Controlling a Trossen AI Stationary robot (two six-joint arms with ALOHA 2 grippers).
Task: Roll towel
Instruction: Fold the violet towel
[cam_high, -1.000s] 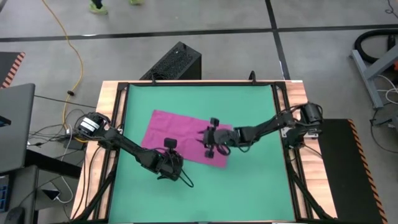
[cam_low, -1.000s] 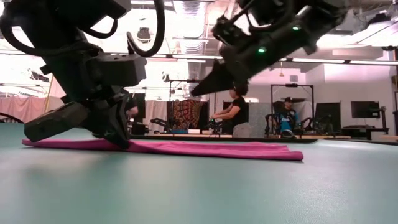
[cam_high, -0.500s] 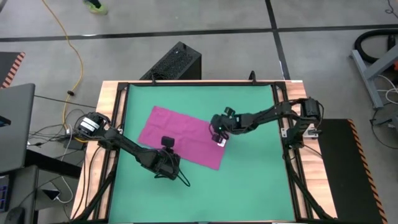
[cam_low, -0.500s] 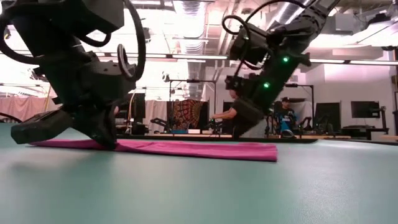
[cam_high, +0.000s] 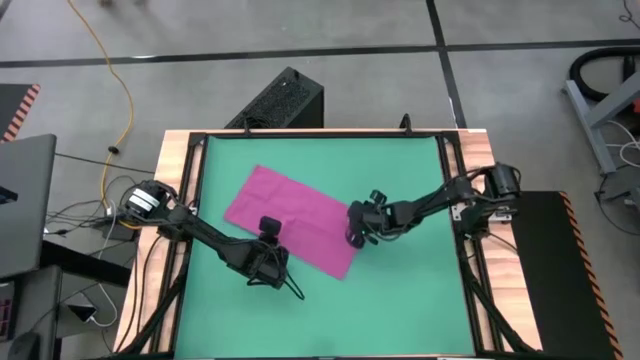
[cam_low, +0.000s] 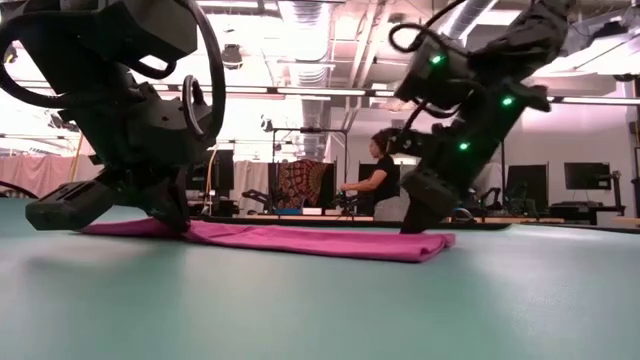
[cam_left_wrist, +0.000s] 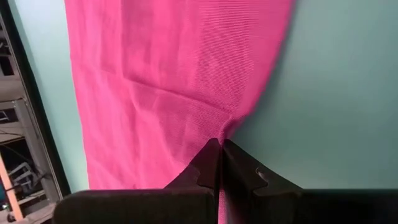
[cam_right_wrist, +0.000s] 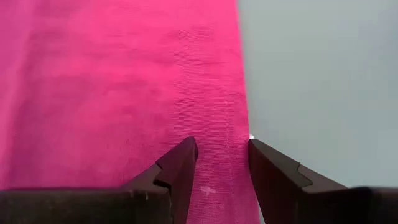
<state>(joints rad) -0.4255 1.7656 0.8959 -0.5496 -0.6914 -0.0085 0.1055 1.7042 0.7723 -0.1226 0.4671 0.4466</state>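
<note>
Towel (cam_high: 295, 217) lies flat on green mat (cam_high: 410, 300), spread near mat centre. My left gripper (cam_left_wrist: 221, 144) clamped on towel's near edge, cloth puckered at fingertips. My right gripper (cam_right_wrist: 222, 152) parted, fingers astride towel's opposite edge, low over cloth. Person (cam_low: 381, 178) seated in room behind.

— What are the arms looking like?
— Both are showing dark, jointed links with black cables looping along them.
— Any markings?
— Green lights are glowing on the right arm (cam_low: 470, 100); wrist fingers (cam_right_wrist: 174, 168) are looking dark, wedge-shaped.
</note>
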